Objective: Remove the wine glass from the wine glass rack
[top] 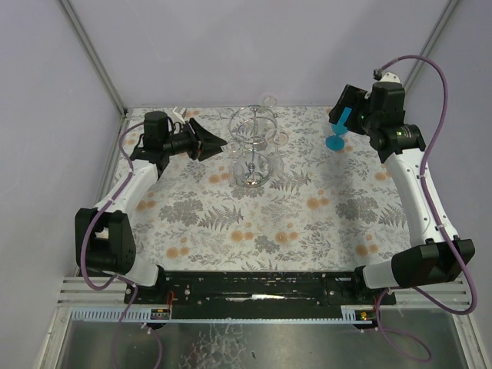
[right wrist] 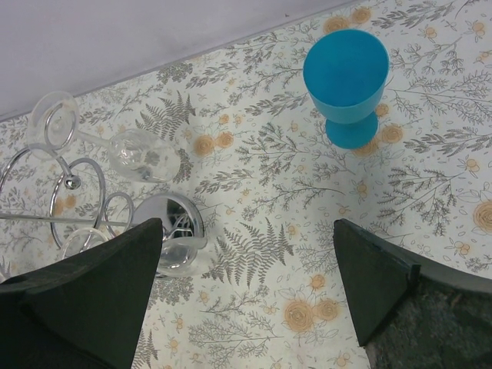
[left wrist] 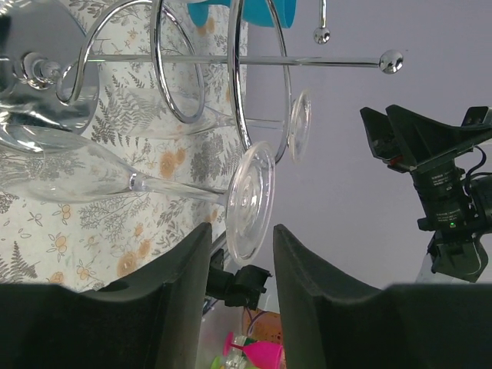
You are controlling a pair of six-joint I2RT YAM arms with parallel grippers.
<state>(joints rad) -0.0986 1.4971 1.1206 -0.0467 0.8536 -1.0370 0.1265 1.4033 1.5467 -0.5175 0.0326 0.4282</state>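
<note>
The chrome wine glass rack (top: 250, 146) stands mid-table, with clear wine glasses hanging upside down in its wire rings. In the left wrist view the rings (left wrist: 261, 84) hold a glass whose stem and round foot (left wrist: 250, 201) point at me. My left gripper (left wrist: 242, 234) is closing. The lower rim of that foot sits between the fingertips, and I see no contact. A second glass foot (left wrist: 300, 127) hangs further off. From above, my left gripper (top: 221, 143) is just left of the rack. My right gripper (top: 344, 105) is open and empty, held high to the rack's right (right wrist: 246, 231).
A blue plastic goblet (right wrist: 346, 77) (top: 336, 141) stands upright on the floral tablecloth right of the rack, under my right gripper. The rack's round base (right wrist: 173, 223) and a hanging glass (right wrist: 134, 154) show in the right wrist view. Grey walls close the back and sides.
</note>
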